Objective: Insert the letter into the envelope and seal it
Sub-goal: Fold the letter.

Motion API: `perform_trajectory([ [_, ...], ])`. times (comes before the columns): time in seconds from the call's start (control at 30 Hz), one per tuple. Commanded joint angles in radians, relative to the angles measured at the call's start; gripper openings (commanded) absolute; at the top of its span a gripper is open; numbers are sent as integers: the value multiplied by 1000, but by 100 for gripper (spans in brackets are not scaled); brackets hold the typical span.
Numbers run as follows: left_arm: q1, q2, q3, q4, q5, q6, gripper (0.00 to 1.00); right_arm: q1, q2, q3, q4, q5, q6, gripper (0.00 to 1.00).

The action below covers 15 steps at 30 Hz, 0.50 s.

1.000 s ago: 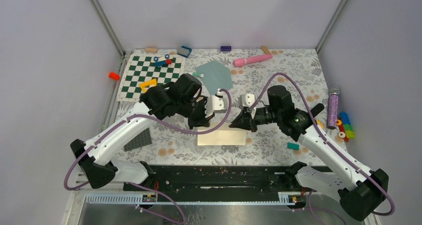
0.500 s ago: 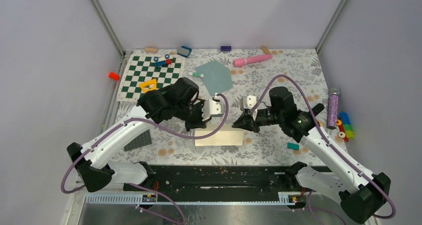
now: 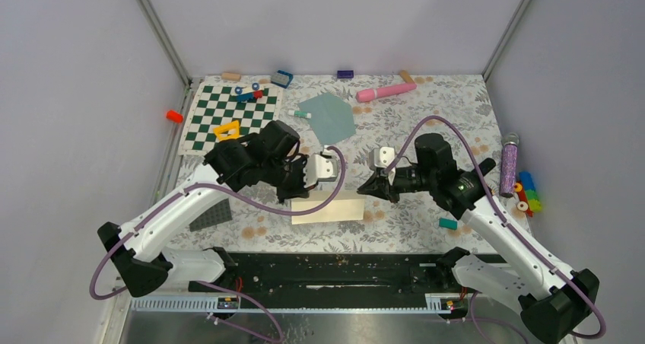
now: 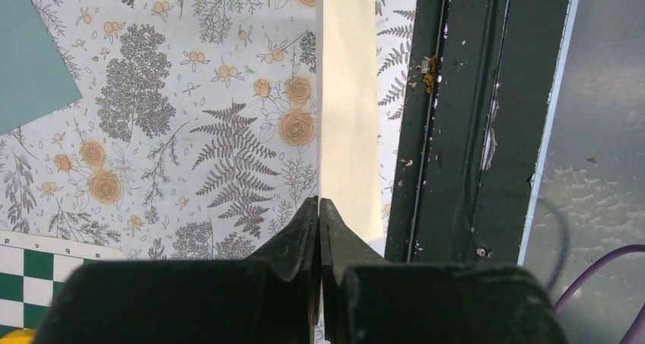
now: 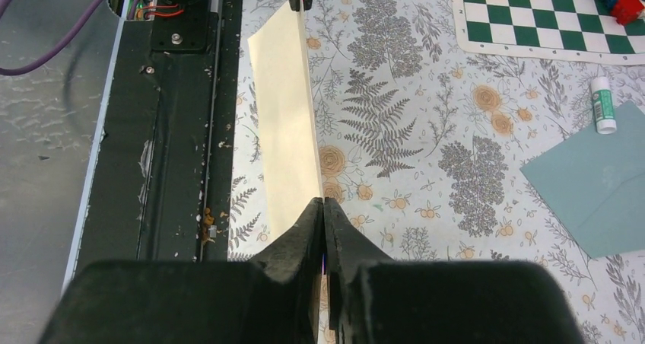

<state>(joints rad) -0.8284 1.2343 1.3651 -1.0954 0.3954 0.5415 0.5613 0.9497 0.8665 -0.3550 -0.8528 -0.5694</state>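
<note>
My left fingers were pressed shut on one end of the letter, and my right fingers were shut on the opposite end, so the cream sheet ran taut between them, its broad face visible to both wrist cameras. It sat over the near part of the table; I could not tell whether it touched. The envelope lay flat farther back, well apart from the sheet. As I judged it, only the pick-up was done: inserting and sealing remained. No writing was legible; the glue stick label was too small to read.
</note>
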Motion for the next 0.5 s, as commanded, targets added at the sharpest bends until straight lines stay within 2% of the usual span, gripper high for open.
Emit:
perform_trajectory([
  [0.0,7,-34,21,-46,-43,20,0,-31,-29,7,-20,35,-22,9],
  [0.2,11,-45,25,-54,-52,27,0,-54,-26,6,-41,32,-49,12],
  [0.3,12,-45,32,-59,-52,29,0,-58,-27,-1,-41,29,-59,0],
  [0.47,12,-44,44,-68,-55,33,0,-64,-27,1,-43,41,-68,0],
])
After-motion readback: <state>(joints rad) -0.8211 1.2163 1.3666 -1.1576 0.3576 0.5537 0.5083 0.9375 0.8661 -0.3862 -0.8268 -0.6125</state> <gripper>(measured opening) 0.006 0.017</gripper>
